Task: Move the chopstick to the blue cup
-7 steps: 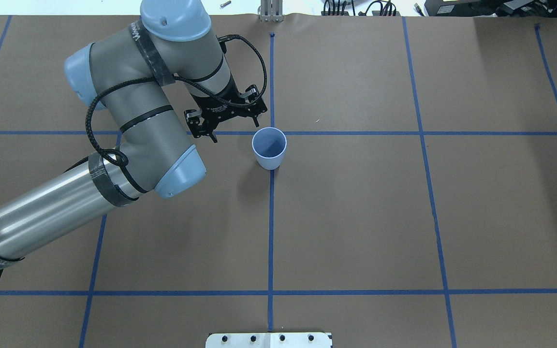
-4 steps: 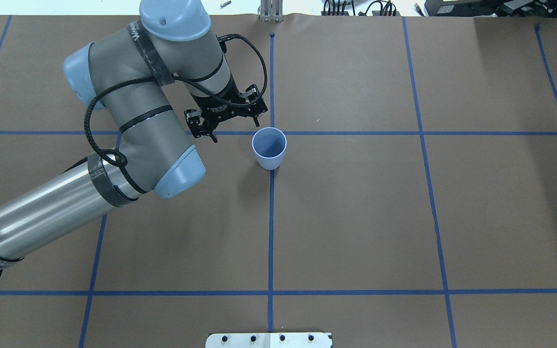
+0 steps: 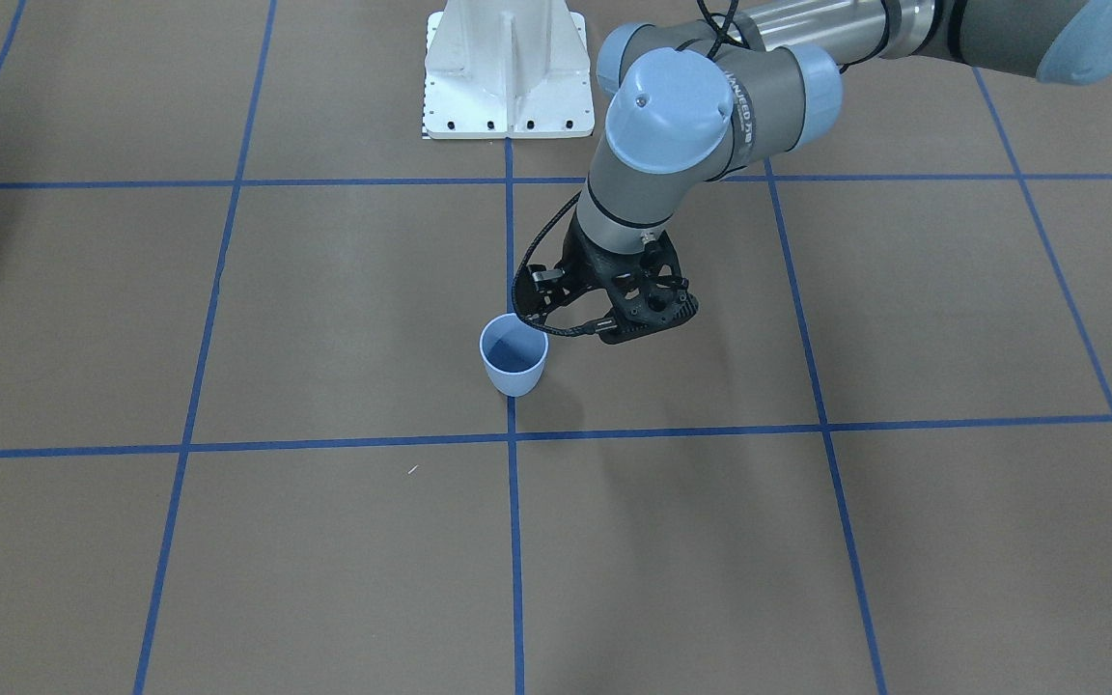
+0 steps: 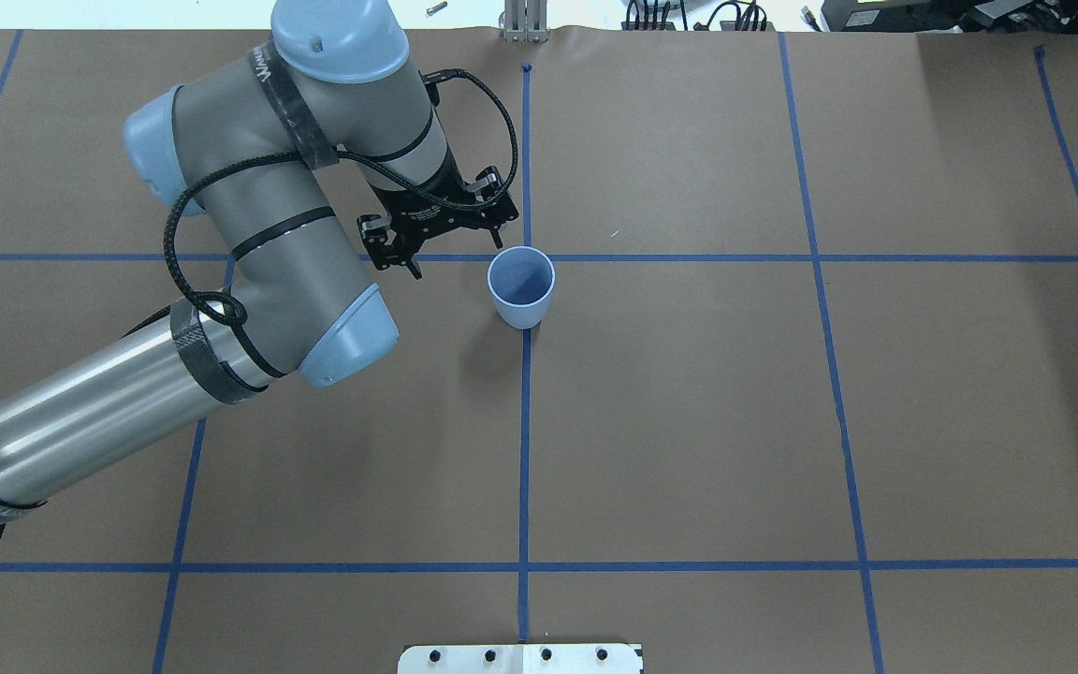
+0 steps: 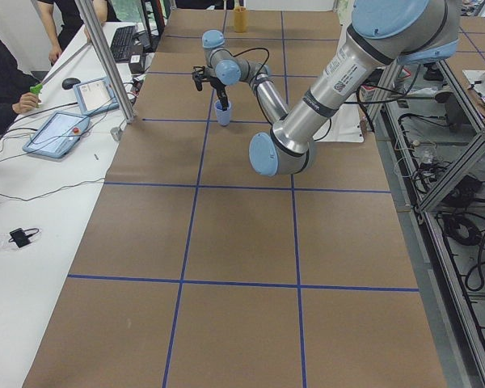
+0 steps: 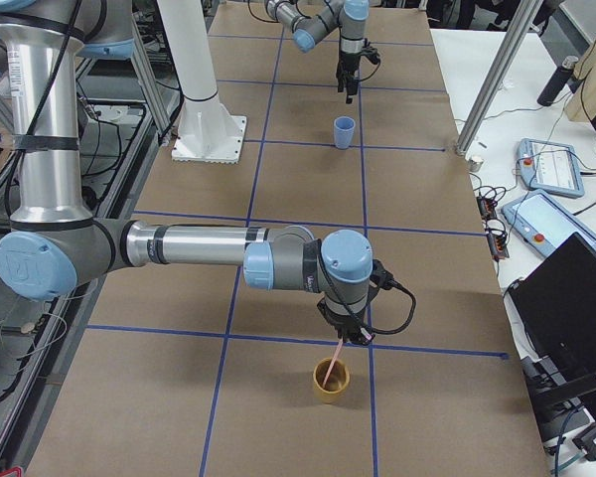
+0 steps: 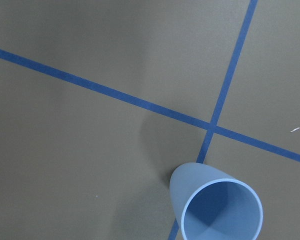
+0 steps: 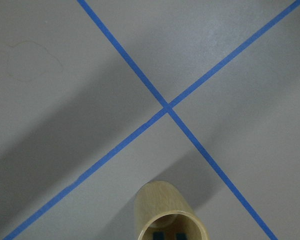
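While the left gripper [image 4: 450,234] hangs just beside the blue cup [image 4: 521,285] with jaws seemingly spread and empty, that cup stands upright at a crossing of blue tape lines [image 7: 210,127] | chopstick [image 6: 330,370]: well apart from the blue cup, lower end in a tan cup [image 6: 330,383], beneath the right gripper [image 6: 346,338] | right gripper's jaw state: nearly closed.
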Robot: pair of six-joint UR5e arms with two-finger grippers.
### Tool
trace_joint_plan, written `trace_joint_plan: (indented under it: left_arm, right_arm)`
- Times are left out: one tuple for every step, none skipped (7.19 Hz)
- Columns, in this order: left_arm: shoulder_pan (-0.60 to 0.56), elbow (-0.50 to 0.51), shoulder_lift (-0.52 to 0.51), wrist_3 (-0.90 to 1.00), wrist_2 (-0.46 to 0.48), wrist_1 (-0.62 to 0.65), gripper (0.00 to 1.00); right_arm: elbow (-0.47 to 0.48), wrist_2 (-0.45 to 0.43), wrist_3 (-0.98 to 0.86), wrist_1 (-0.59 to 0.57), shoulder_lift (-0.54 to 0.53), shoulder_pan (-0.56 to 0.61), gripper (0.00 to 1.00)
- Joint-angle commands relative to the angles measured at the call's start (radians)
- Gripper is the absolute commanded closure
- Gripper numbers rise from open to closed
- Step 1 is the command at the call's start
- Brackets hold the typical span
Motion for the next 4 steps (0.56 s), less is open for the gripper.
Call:
trace_joint_plan:
  left_arm:
    - [0.001, -0.004, 0.013, 0.001, 0.0, -0.001, 0.01]
    - [0.001, -0.004, 0.016, 0.001, 0.0, -0.002, 0.01]
    - [0.001, -0.004, 0.018, 0.001, -0.002, -0.003, 0.01]
    - [0.001, -0.004, 0.021, 0.001, -0.002, -0.003, 0.01]
  right_arm:
    - [0.113, 0.009, 0.001, -0.112, -0.004, 0.043, 1.0]
    - [0.159, 0.009, 0.001, -0.16, 0.003, 0.057, 1.0]
    - [0.179, 0.009, 0.001, -0.17, 0.018, 0.066, 1.0]
    - [0.181, 0.009, 0.001, -0.224, 0.07, 0.078, 1.0]
